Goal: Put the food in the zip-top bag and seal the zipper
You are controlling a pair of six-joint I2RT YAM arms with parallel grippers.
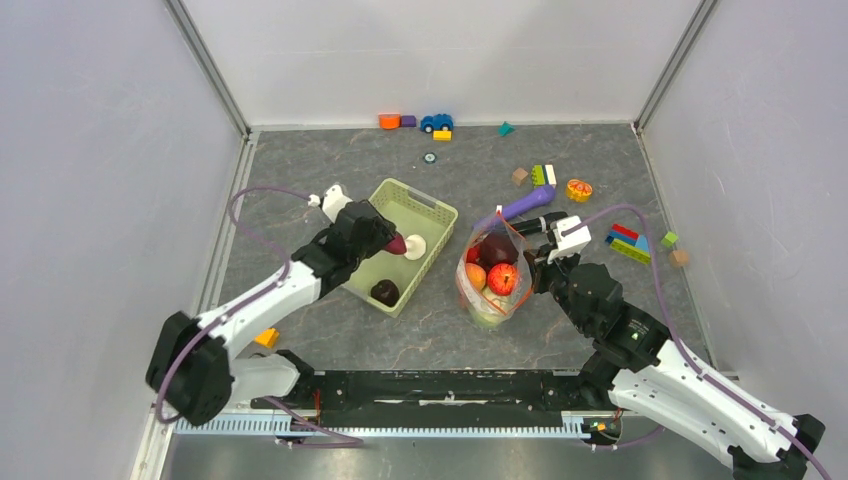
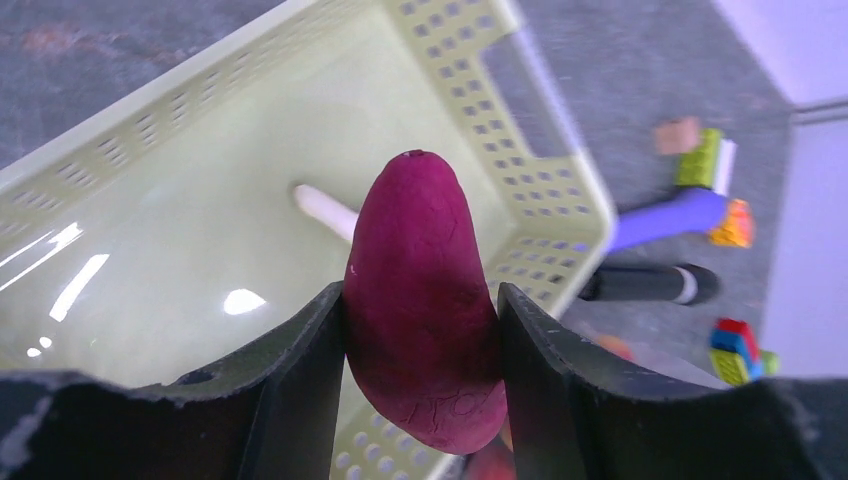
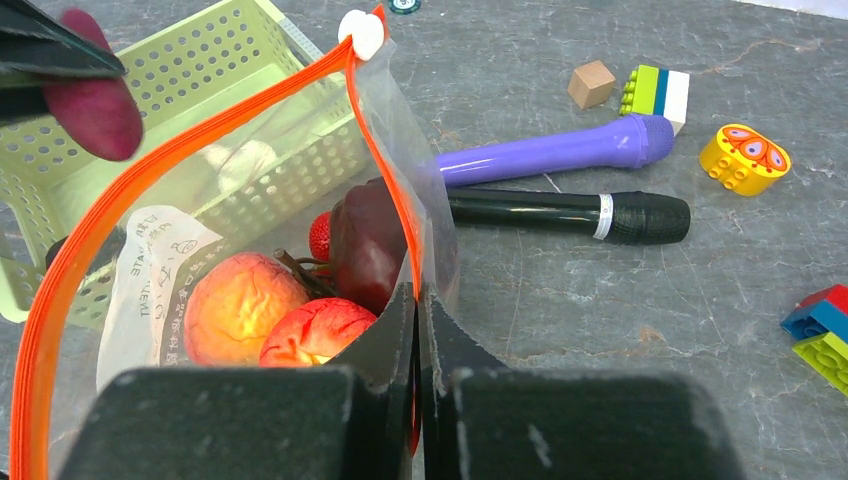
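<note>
My left gripper point(image 1: 390, 240) is shut on a dark magenta food piece point(image 2: 425, 300) and holds it over the light-green basket point(image 1: 428, 205), whose wall point(image 2: 510, 150) shows in the left wrist view. In the basket lie a white mushroom-like piece point(image 1: 414, 246) and a dark piece point(image 1: 385, 292). The zip-top bag point(image 1: 484, 305) stands open to the right of the basket. My right gripper point(image 3: 417, 295) is shut on its rim at the orange zipper point(image 3: 200, 130). Inside the bag are a peach apple point(image 3: 243, 305), a red apple point(image 3: 318, 330) and a dark purple piece point(image 3: 365, 245).
A purple microphone-like toy point(image 1: 527, 204) and a black one point(image 3: 570, 215) lie just behind the bag. An orange-yellow patterned toy point(image 1: 578, 189) block and coloured blocks point(image 1: 628, 243) sit to the right. More blocks and a toy car point(image 1: 436, 122) line the back wall.
</note>
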